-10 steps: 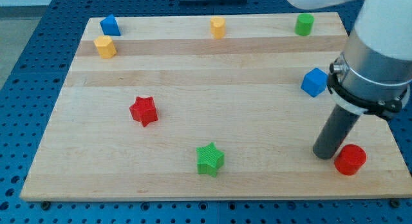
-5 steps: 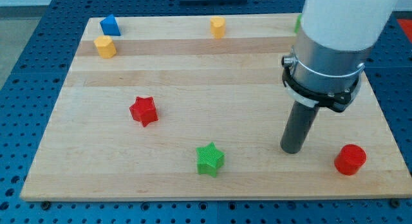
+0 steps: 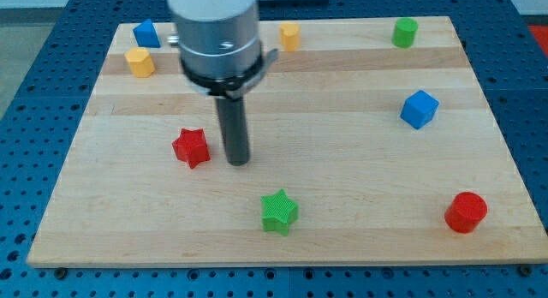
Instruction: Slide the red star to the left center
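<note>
red star (image 3: 191,147) just left of end effector (image 3: 237,162)

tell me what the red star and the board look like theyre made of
Red star: probably plastic, matte; uniform saturated colour, fine ridged surface that may be print lines. Board: apparently light wood, smooth finish; visible grain and plank-like strips of differing tone. My tip stands just right of the star.

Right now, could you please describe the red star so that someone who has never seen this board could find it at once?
Start at the wooden board and go to its left half, about mid-height. The red star lies there, just to the view's left of my tip, with a small gap between them. It is the only red star: the other star is green, and the other red block is a cylinder.
</note>
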